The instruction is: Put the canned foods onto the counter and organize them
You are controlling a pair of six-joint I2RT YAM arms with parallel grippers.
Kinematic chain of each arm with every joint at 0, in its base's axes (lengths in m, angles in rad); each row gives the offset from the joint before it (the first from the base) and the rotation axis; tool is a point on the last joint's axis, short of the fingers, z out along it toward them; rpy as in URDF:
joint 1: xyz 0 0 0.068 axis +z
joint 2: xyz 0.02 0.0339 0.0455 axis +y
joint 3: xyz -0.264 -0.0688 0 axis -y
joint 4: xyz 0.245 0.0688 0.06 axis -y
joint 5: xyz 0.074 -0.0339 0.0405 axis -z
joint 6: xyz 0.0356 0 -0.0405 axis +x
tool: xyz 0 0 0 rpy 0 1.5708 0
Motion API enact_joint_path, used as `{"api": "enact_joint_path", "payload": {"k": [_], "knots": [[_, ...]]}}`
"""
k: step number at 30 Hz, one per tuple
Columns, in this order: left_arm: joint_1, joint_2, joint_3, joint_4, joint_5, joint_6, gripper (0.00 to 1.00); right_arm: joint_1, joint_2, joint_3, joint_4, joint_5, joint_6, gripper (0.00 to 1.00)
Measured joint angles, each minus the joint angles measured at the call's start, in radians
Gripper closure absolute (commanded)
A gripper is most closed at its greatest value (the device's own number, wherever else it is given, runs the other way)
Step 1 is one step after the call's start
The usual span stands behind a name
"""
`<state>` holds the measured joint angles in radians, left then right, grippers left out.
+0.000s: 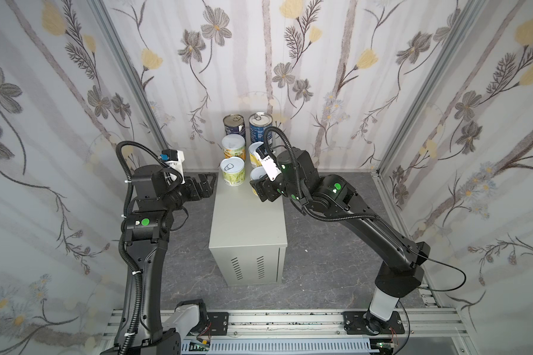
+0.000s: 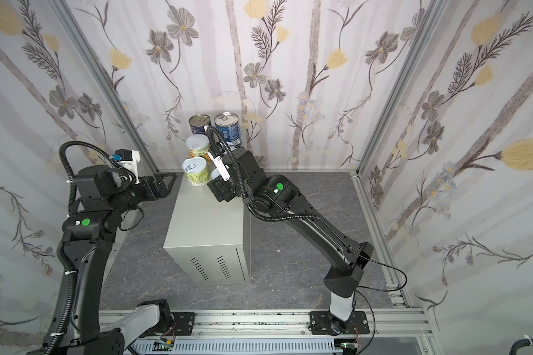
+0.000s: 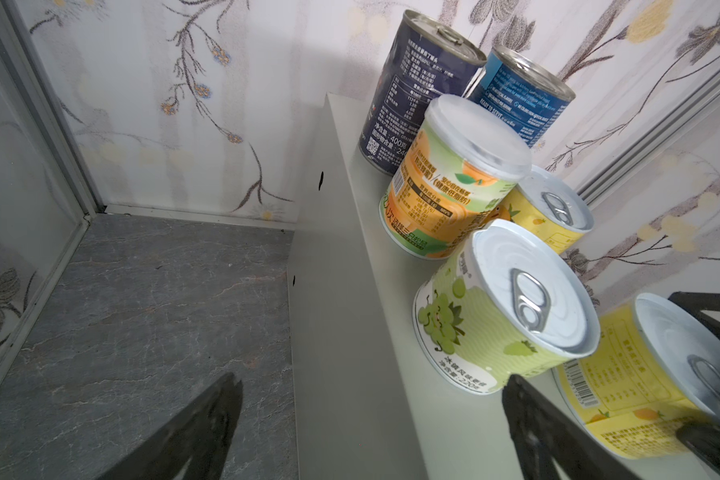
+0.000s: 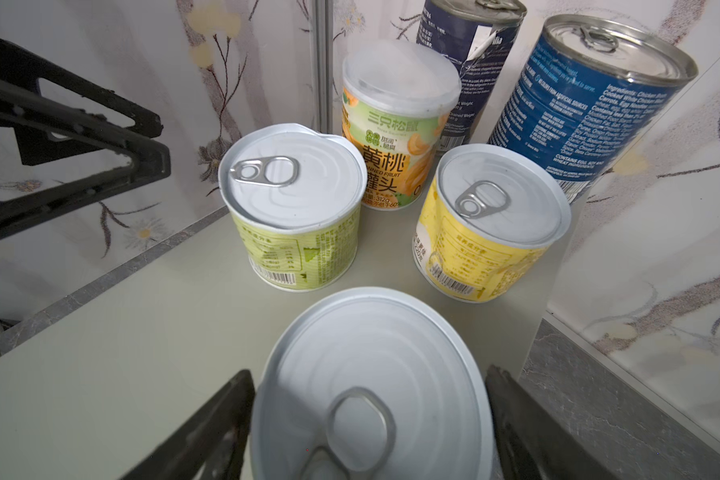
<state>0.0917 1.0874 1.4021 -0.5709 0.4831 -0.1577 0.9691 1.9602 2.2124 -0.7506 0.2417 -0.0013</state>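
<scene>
Six canned foods stand in two rows at the far end of the counter: two tall blue tins at the back, an orange-green tin, two yellow tins and a green tin. The nearest yellow tin stands upright on the counter top between the fingers of my right gripper, whose jaws are open and stand close on either side of it. My left gripper hangs wide open at the counter's left edge, beside the green tin, holding nothing.
The near half of the counter top is bare. Dark marbled floor surrounds the cabinet. Floral walls close in on three sides, and the back wall is right behind the blue tins. An aluminium rail carries both arm bases at the front.
</scene>
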Motion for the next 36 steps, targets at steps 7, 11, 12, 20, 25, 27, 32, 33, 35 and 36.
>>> {"api": "enact_joint_path", "payload": {"k": [7,11,12,20,25,27,32,33,35,36], "knots": [[0.000,0.005,0.000,0.007,0.011,-0.003,0.00,0.000,-0.042,-0.068,0.017,0.000,0.006,0.09],[0.004,0.008,0.000,0.013,0.018,-0.005,0.00,0.000,-0.095,-0.170,0.051,0.003,0.019,0.11],[0.005,0.008,0.000,0.014,0.019,-0.007,0.00,0.000,-0.109,-0.196,0.058,0.003,0.019,0.12],[0.008,0.011,-0.002,0.019,0.026,-0.015,0.00,0.000,-0.146,-0.283,0.138,0.000,0.024,0.19],[0.008,0.011,-0.006,0.022,0.026,-0.023,0.00,0.000,-0.134,-0.283,0.179,-0.001,0.027,0.23],[0.008,0.011,-0.006,0.022,0.026,-0.026,0.00,0.000,-0.127,-0.283,0.190,-0.001,0.027,0.24],[0.008,0.011,-0.006,0.023,0.029,-0.026,0.00,-0.006,-0.114,-0.283,0.216,-0.005,0.035,0.29],[0.008,0.011,-0.006,0.023,0.029,-0.026,0.00,-0.009,-0.113,-0.283,0.220,-0.007,0.039,0.30],[0.008,0.011,-0.006,0.024,0.030,-0.027,0.00,-0.016,-0.108,-0.283,0.229,-0.006,0.043,0.31],[0.008,0.011,-0.006,0.024,0.030,-0.027,0.00,-0.020,-0.107,-0.283,0.233,-0.005,0.045,0.31]]}}
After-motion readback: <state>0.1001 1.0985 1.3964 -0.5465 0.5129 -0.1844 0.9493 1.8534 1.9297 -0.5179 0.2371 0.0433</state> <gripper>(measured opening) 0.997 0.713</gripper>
